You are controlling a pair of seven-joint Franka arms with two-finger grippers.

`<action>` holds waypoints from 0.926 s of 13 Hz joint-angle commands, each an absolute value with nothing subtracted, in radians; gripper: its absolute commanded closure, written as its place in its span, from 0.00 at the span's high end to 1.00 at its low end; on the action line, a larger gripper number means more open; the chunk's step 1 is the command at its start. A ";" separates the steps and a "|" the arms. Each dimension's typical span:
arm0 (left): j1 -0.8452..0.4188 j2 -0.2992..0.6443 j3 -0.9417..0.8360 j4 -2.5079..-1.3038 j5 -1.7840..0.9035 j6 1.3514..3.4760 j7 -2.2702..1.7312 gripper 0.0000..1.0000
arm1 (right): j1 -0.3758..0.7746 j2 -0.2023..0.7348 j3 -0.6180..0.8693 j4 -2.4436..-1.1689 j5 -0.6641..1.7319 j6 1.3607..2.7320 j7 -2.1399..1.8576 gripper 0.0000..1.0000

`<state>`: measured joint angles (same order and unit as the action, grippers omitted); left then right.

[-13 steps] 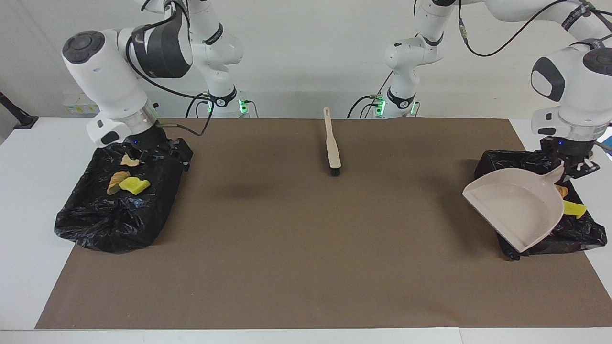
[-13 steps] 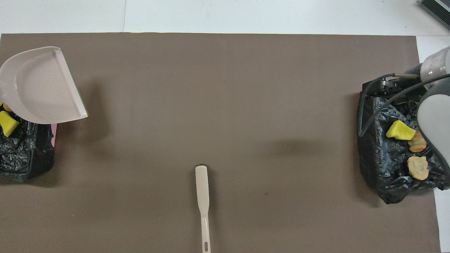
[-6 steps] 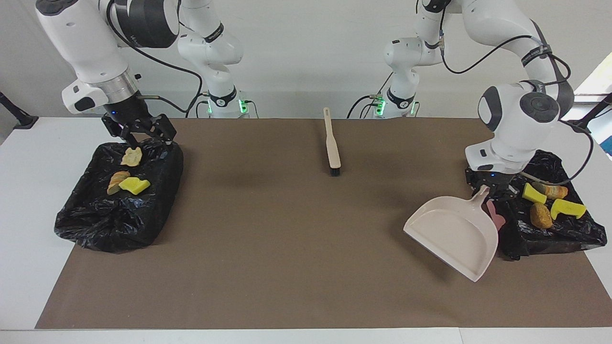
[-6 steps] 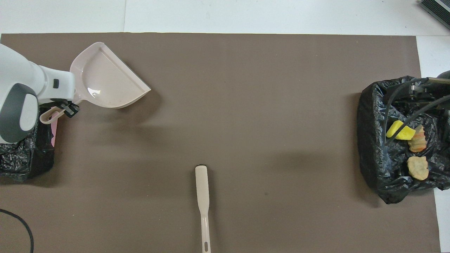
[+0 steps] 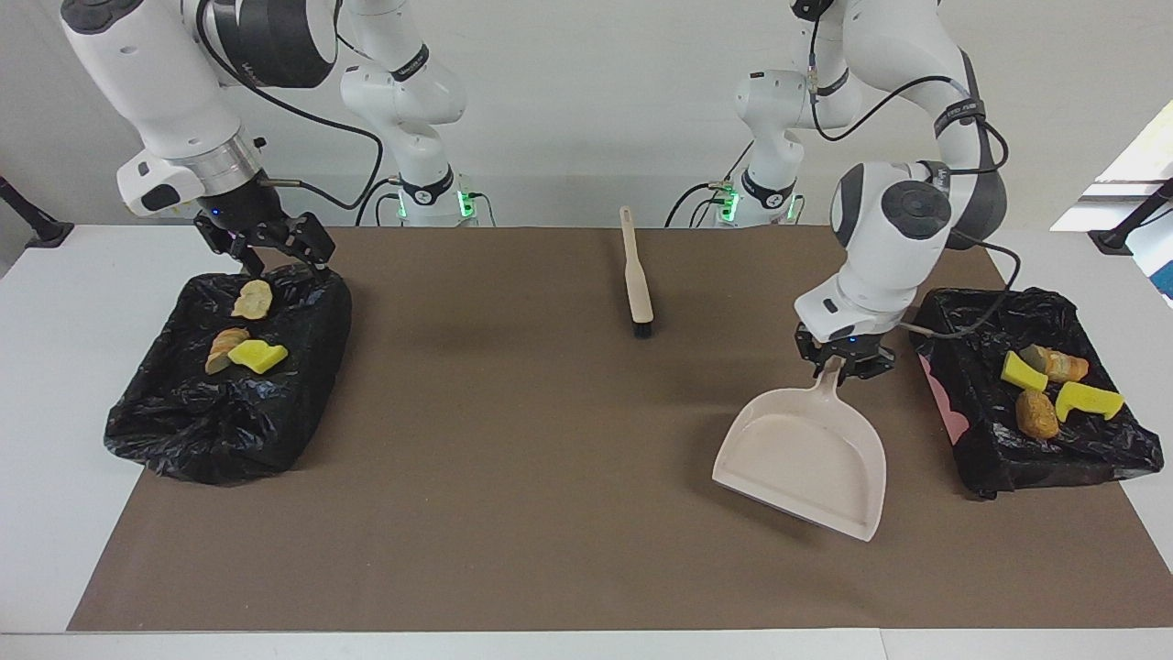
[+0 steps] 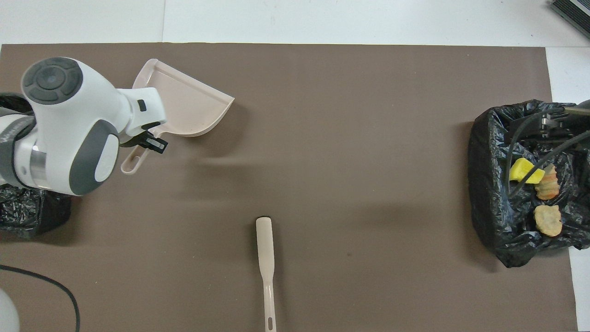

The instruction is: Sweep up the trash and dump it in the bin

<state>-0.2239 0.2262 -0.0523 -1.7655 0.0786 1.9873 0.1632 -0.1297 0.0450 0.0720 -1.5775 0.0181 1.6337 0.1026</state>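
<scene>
clamped on the beige plastic dustpan [image 5: 806, 454] handle, left gripper [image 5: 845, 364] tilts it empty over the brown mat [image 5: 513, 458]. trash [image 5: 1045, 385] already dumped in black-lined bins [image 5: 1113, 449]. right gripper [image 5: 266, 249] spread wide over its bin, holding nothing.

Left claw [image 6: 154, 143] grips the dustpan [image 6: 184, 108] by its handle.

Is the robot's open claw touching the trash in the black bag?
Apart. Facing view: the open right gripper hangs clear of the bread lump, bag showing between.

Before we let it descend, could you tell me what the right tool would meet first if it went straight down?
The right tool, open, points down over the black bin bag; it would probably first meet the bag itself, though depth is unclear.
</scene>
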 commanded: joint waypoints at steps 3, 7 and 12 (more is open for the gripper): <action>-0.395 0.250 -0.031 -1.737 0.023 1.979 -0.142 0.00 | -0.141 0.015 0.080 -1.617 -0.040 1.673 0.029 1.00; -0.491 0.313 -0.032 -1.681 -0.017 1.997 -0.334 0.00 | -0.140 0.015 0.081 -1.617 -0.034 1.674 0.026 1.00; -0.526 0.333 -0.032 -1.683 -0.037 2.049 -0.463 0.00 | -0.127 0.015 0.087 -1.614 -0.035 1.667 0.021 1.00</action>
